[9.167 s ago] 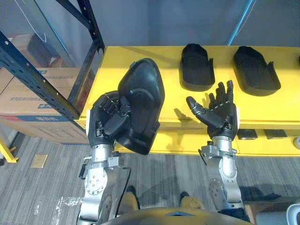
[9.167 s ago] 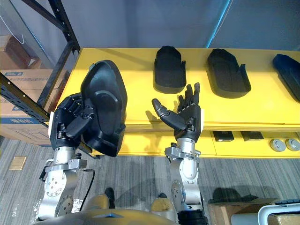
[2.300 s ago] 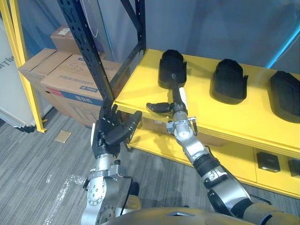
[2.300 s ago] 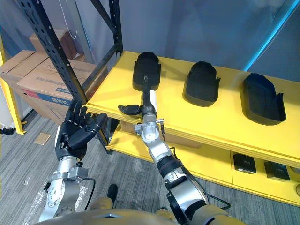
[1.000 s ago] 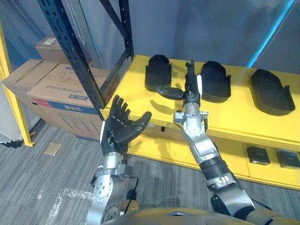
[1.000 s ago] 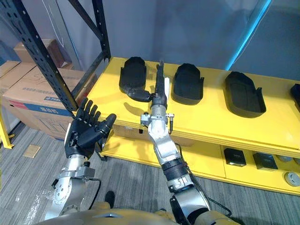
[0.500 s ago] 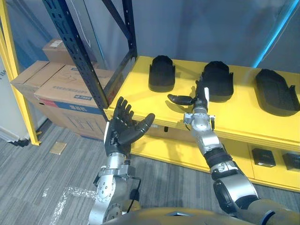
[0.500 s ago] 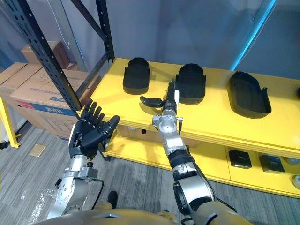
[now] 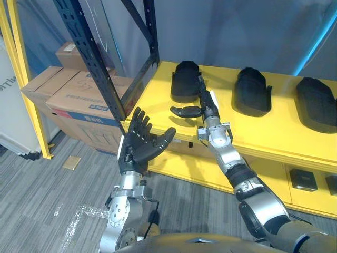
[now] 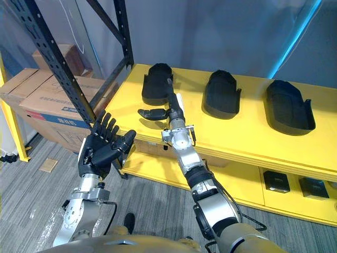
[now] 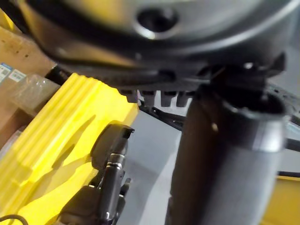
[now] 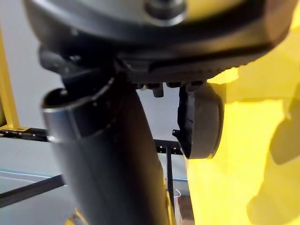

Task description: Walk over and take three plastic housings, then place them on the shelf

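- Three black plastic housings (image 9: 251,90) spaced in a row on top of the yellow shelf (image 9: 279,129).
- Right hand (image 9: 206,109) stretched out over the shelf, fingers (image 9: 201,89) straight, thumb out sideways, nothing held; fingertips by the right edge of the leftmost housing (image 9: 185,80), contact unclear.
- Left hand (image 9: 138,147) raised palm inward before the shelf's front corner, fingers spread wide, empty.
- Brown cardboard boxes (image 9: 79,97) behind a black perforated rack post (image 9: 90,58).

Matt black plastic housings (image 9: 185,80) on smooth, glossy yellow shelf (image 9: 158,100)
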